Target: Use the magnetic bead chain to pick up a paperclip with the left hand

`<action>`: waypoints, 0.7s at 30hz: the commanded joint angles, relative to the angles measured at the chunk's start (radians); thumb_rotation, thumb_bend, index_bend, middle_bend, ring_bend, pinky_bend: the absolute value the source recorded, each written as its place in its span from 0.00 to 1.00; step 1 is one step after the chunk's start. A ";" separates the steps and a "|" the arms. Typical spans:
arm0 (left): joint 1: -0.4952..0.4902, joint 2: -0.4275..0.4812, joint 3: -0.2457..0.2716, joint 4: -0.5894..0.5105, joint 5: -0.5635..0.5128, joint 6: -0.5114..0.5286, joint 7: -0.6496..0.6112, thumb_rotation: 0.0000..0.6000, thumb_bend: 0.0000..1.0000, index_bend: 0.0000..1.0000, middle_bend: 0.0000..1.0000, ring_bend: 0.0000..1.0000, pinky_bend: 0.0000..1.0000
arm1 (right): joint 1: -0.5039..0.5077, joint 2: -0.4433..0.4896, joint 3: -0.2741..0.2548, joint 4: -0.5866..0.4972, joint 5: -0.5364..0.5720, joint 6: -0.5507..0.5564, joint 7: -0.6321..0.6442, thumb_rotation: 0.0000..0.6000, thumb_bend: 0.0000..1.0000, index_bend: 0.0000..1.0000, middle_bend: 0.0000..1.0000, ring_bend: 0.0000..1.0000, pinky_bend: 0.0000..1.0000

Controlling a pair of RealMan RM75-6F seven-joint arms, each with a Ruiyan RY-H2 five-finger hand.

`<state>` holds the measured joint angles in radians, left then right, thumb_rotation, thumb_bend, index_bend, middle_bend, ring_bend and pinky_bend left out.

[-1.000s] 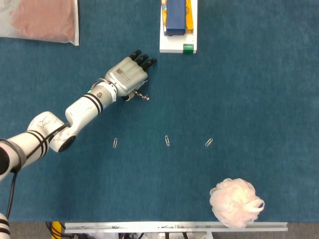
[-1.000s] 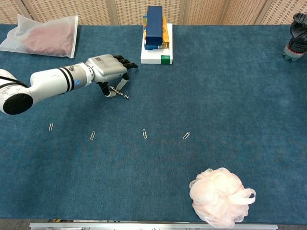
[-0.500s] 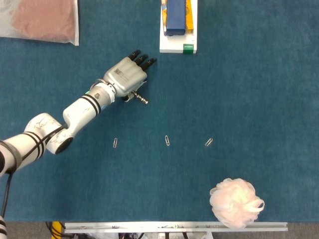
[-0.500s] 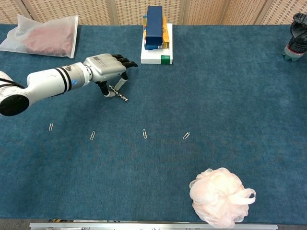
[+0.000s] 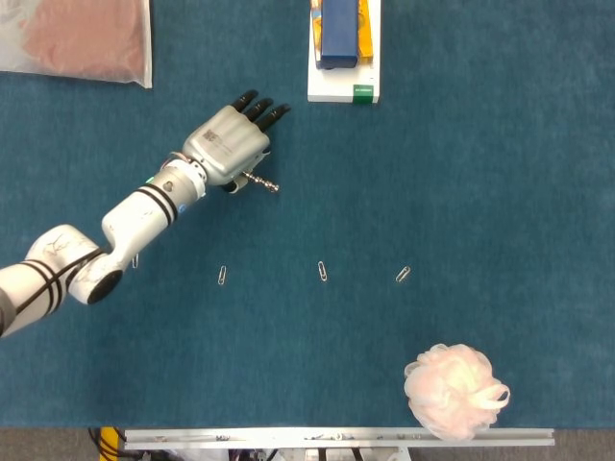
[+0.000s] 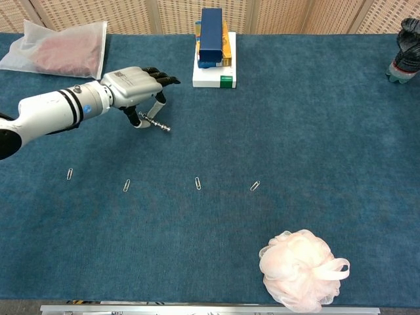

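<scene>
Sitting nearest the table's front edge, a pink bath pouf (image 6: 301, 269) is resting on the blue table cloth (image 6: 315, 131), toward the robot's right. Further in, paperclips are lying in a loose row — the chest view is showing 4: 1 at far left (image 6: 69, 174), the next (image 6: 126, 186), a middle one (image 6: 197, 183) and the rightmost (image 6: 255, 186), all flat on the cloth and well apart from each other. The head view is showing 3 of them clearly, w/ the arm partly covering the leftmost.

Beyond that row, the left hand (image 6: 134, 86) is reaching in from the left w/ its white back up and dark fingertips (image 5: 258, 105) pointing toward the stacked boxes. It is pinching the magnetic bead chain (image 6: 154, 123) underneath — the short metal chain is sticking out from below the palm, toward the robot's right, its free end near the cloth. I cannot tell if that end is touching the cloth. The chain is well apart from every paperclip.

Farther back, a stack of boxes (image 6: 213, 46) — blue on top, white at the bottom — is standing mid-table. A clear bag of reddish stuff (image 6: 62, 49) is lying at the far left corner. At the far right edge, a dark-and-grey form that looks to be a bottle is showing only in part.
</scene>
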<state>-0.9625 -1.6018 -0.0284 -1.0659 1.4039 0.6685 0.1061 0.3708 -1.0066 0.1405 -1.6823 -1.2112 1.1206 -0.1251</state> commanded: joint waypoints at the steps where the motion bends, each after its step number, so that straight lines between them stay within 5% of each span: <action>1: 0.016 0.031 0.000 -0.039 -0.006 0.021 0.016 1.00 0.29 0.61 0.00 0.00 0.00 | 0.000 0.000 -0.001 -0.001 -0.003 0.000 0.000 1.00 0.00 0.12 0.04 0.00 0.00; 21: 0.126 0.260 0.037 -0.389 0.011 0.147 0.037 1.00 0.29 0.61 0.00 0.00 0.00 | -0.001 0.008 -0.002 -0.021 -0.016 0.007 -0.003 1.00 0.00 0.12 0.04 0.00 0.00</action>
<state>-0.8529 -1.3705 -0.0014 -1.4213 1.4049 0.7993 0.1514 0.3703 -0.9985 0.1386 -1.7034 -1.2270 1.1276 -0.1281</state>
